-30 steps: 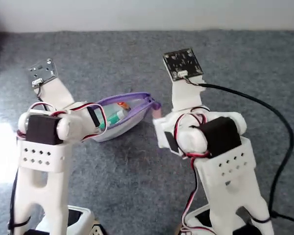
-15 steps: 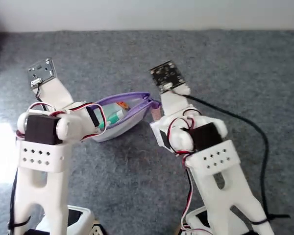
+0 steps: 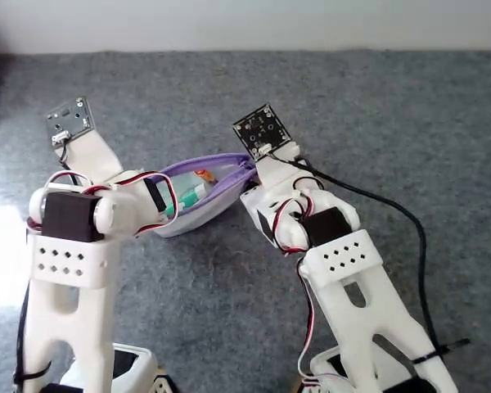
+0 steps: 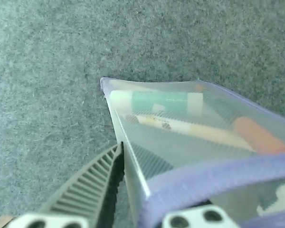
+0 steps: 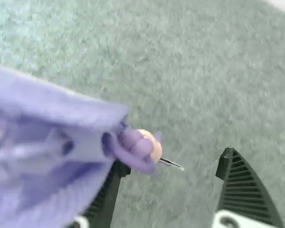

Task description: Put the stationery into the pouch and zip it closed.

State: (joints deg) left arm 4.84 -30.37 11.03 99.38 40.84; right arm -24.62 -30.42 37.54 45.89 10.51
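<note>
The pouch (image 3: 198, 214) looks soft, floppy and light to me. My left claw (image 4: 127, 164) pinches its end. My right claw (image 5: 173, 185) is spread wide at the small zipper pull (image 5: 141, 146), so I'd grip there.

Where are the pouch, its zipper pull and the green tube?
pouch (image 4: 180, 149), left wrist view, its clear side wall.
zipper pull (image 5: 137, 144), right wrist view, its rounded end.
green tube (image 4: 157, 101), left wrist view, its green middle.

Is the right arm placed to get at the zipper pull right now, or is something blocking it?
Probably yes. The right end effector is open, and the zipper pull sits between its fingers, close to one of them, with nothing in the way.
</note>
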